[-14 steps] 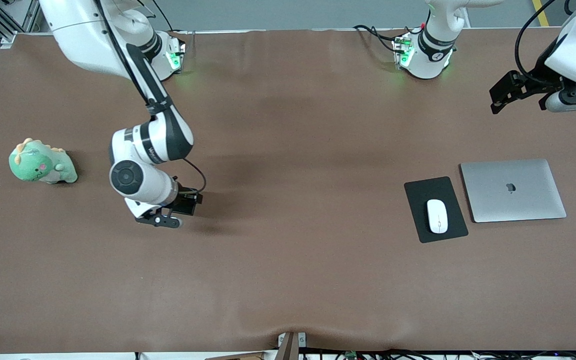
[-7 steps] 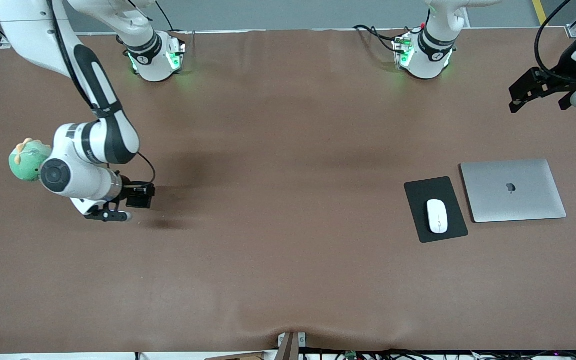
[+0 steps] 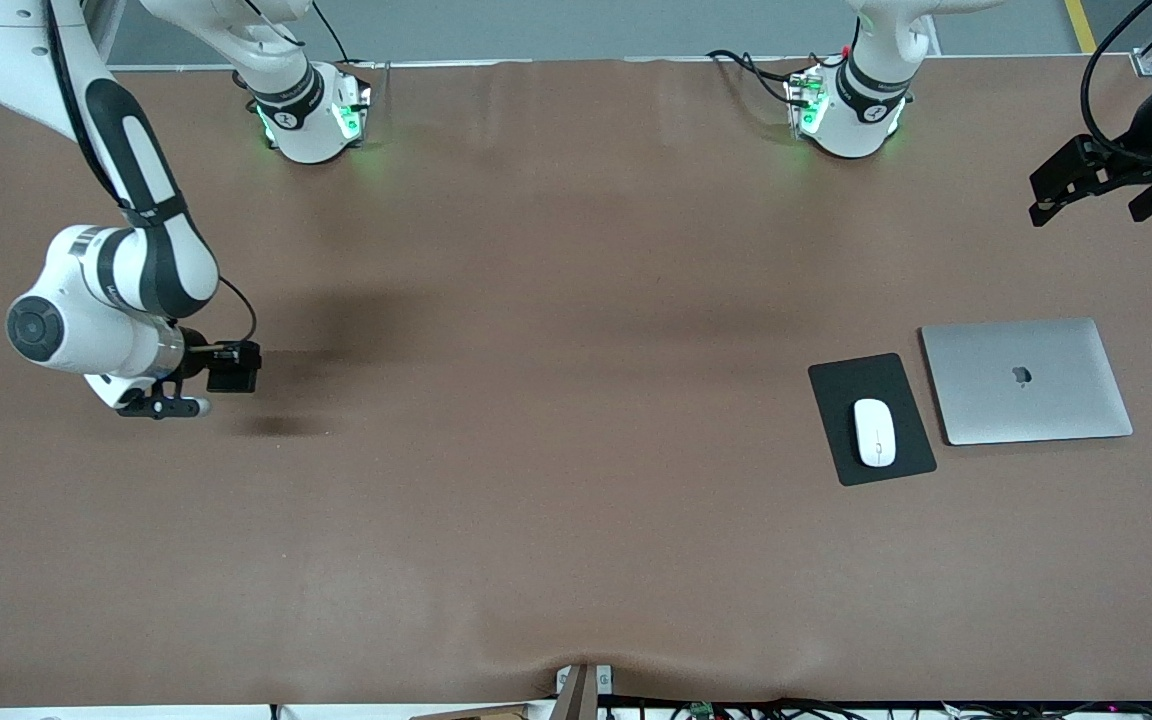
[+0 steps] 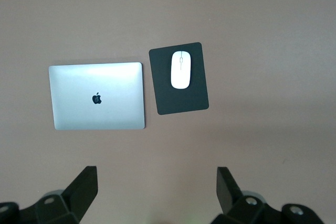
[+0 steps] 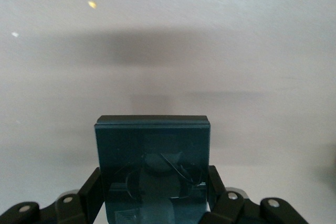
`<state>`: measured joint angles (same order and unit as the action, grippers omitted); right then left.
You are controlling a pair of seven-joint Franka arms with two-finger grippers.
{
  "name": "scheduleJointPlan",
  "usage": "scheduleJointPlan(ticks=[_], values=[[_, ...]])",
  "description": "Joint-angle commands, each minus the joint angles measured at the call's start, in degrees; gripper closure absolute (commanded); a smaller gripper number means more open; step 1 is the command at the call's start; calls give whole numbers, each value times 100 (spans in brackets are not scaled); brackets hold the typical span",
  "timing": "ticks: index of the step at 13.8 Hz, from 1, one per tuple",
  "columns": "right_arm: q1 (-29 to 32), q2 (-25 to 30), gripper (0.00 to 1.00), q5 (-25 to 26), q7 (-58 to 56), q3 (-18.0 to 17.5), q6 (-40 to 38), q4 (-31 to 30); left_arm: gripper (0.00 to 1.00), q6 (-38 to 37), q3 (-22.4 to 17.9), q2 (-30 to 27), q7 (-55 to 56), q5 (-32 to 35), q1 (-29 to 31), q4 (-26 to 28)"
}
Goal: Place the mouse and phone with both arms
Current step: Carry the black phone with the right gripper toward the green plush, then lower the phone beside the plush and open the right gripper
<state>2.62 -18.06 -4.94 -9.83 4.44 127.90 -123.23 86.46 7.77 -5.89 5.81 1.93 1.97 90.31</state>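
Right hand (image 3: 221, 368), pinching the black phone (image 5: 152, 169) between its fingers, has swung toward the right arm's end of the desk (image 3: 556, 560), where it now hangs over bare brown surface. Left hand (image 4: 157, 192), fingers spread and holding nothing, has drawn back high over the left arm's end. Below it, the white mouse (image 3: 874, 432) rests on its black pad (image 3: 911, 455), beside the closed laptop (image 3: 1026, 380). Mouse looks placed; phone is not yet set down.
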Motion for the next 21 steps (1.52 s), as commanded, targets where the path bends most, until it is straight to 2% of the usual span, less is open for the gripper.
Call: scheduleJointPlan(ticks=[1,5,10,11,12,13,16,19,21], values=[[326,399,100,125,-370,-110,540,-709,0,-77,14,36,-36,-105,31,-101],[563,347,100,125,-800,-110,1507,-1421,0,-68,14,44,-18,-105,31,-127],[766,206,100,125,-986,-110,1791,-1590,0,-77,14,53,-18,-105,31,-127],[810,154,69,125,-969,-119,1721,-1573,0,-68,5,44,-18,-105,40,-127],[827,101,30,125,-934,-119,1721,-1555,0,-77,5,36,-18,-105,66,-127],[819,92,0,125,-925,-119,1694,-1555,0,-77,5,36,-18,-105,84,-127],[810,101,0,108,-951,-127,776,-1065,0,-86,5,18,-18,-105,93,-127],[740,101,0,99,-934,-145,-569,-82,0,-270,5,-17,-9,-105,119,-110],[644,101,0,99,-933,-145,-1046,429,0,-279,5,-17,-9,-105,119,-118]])
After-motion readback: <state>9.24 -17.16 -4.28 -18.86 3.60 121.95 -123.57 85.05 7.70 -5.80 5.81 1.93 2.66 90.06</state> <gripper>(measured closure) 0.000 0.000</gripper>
